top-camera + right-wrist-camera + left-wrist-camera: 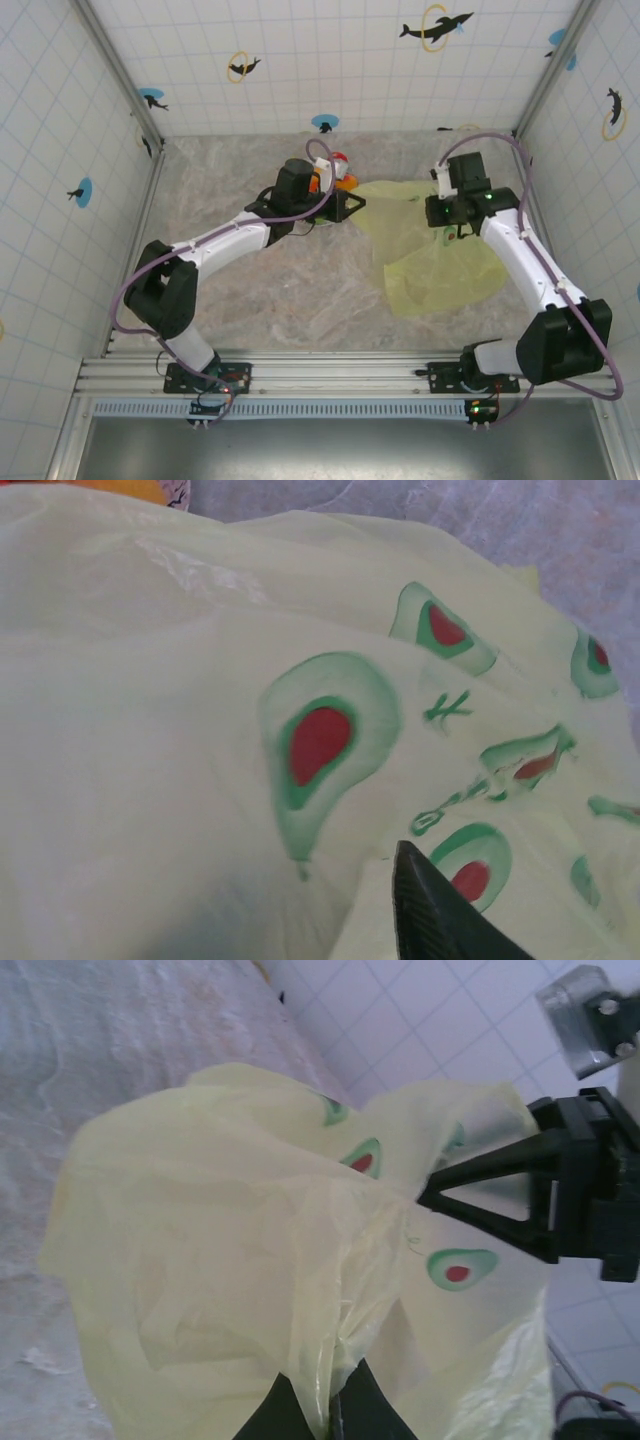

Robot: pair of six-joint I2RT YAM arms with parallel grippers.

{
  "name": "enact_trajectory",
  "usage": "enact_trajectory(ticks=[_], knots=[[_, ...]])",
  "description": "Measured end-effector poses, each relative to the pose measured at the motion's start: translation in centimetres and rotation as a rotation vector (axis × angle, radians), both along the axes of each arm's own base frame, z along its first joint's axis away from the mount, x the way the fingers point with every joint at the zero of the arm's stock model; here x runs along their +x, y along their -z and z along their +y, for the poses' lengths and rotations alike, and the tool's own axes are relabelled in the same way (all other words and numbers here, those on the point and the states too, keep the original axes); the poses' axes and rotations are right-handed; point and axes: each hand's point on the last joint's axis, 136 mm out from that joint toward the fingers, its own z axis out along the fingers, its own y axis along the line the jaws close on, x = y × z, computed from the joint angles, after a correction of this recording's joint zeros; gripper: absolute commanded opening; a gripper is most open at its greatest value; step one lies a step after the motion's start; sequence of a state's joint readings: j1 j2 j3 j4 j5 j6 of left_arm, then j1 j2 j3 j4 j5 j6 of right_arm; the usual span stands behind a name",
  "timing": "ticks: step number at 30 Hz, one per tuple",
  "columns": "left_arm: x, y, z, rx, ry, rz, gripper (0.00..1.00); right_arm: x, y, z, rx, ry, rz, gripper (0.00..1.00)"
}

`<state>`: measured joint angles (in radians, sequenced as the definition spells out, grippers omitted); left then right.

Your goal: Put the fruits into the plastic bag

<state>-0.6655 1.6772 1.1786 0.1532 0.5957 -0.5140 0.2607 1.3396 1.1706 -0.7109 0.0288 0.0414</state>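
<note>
The yellow-green plastic bag (440, 262) lies crumpled on the right half of the table, printed with green-and-red shapes. My left gripper (352, 205) is shut on a bunched fold of the plastic bag (230, 1260) at its left edge, and the film runs up from between the fingers (385, 1415). My right gripper (440, 222) is partly open at the bag's far side; its black tip (428, 1198) rests against the film. One finger (435, 910) shows, the other lies under the bag (200, 730). A red fruit (340, 160) and an orange fruit (347, 182) sit behind the left wrist.
Tiled walls with dolphin stickers close in the table at the back (320, 70) and on both sides. The marbled tabletop (290, 290) stretches bare in front of the left arm. An orange-yellow patch (120, 488) peeks over the bag's top edge.
</note>
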Motion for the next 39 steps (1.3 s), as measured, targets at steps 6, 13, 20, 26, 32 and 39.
enact_trajectory(ticks=[6, 13, 20, 26, 32, 39], knots=[[-0.7, -0.7, -0.4, -0.042, 0.032, 0.042, 0.00, 0.5, 1.1, 0.3, -0.107, 0.024, -0.014, 0.52], [-0.8, -0.9, -0.5, -0.056, 0.038, 0.051, 0.00, 1.5, 3.2, -0.7, -0.262, 0.050, 0.002, 0.22], [1.2, 0.3, 1.0, 0.032, -0.094, 0.011, 0.00, 1.3, 3.7, -1.6, -0.215, -0.007, 0.077, 0.00], [4.3, 1.4, 3.5, 0.113, -0.246, -0.052, 0.11, 0.4, 2.8, -0.7, 0.021, -0.072, 0.118, 0.00], [6.1, 2.5, 4.8, 0.159, -0.312, -0.077, 0.47, 0.7, 0.7, 0.5, 0.231, -0.065, 0.084, 0.00], [5.8, 3.1, 5.4, 0.159, -0.310, -0.068, 0.78, 1.4, 2.4, 0.0, 0.490, 0.104, 0.089, 0.00]])
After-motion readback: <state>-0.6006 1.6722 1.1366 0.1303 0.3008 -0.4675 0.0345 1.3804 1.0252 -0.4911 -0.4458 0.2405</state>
